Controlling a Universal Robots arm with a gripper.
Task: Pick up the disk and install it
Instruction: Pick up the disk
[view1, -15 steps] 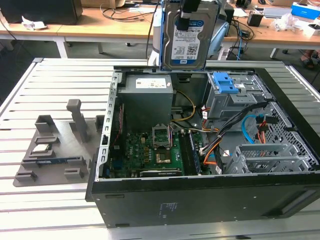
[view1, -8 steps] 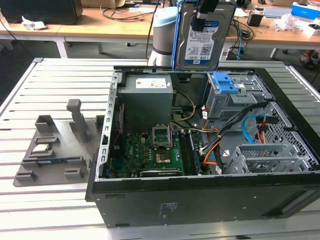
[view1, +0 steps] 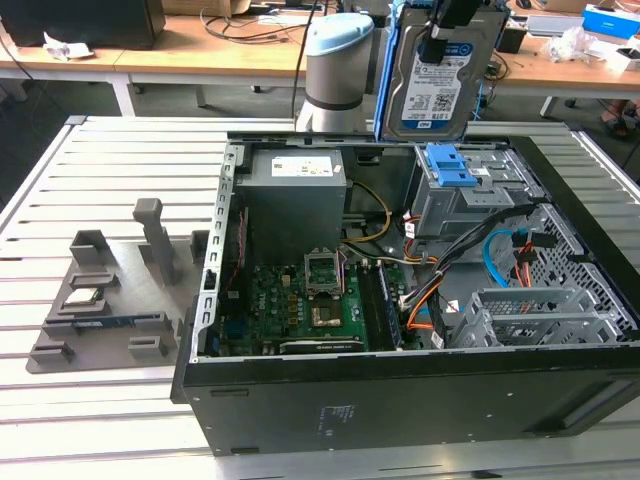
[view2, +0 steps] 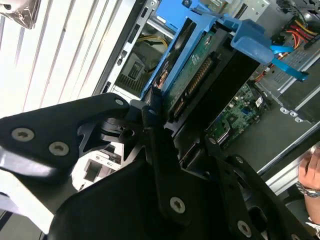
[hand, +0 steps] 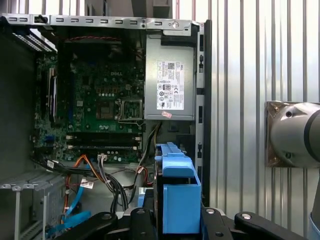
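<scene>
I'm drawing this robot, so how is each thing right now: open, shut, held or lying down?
gripper, shut on the disk.
disk, held upright above the computer case, not installed.
computer case, lying on its side, open.
processor chip, lying on the grey holder, outside the case.

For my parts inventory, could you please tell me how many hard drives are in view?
1. The disk hangs in the pincer above the open computer case, near the grey drive cage; another could sit hidden inside that cage.
</scene>
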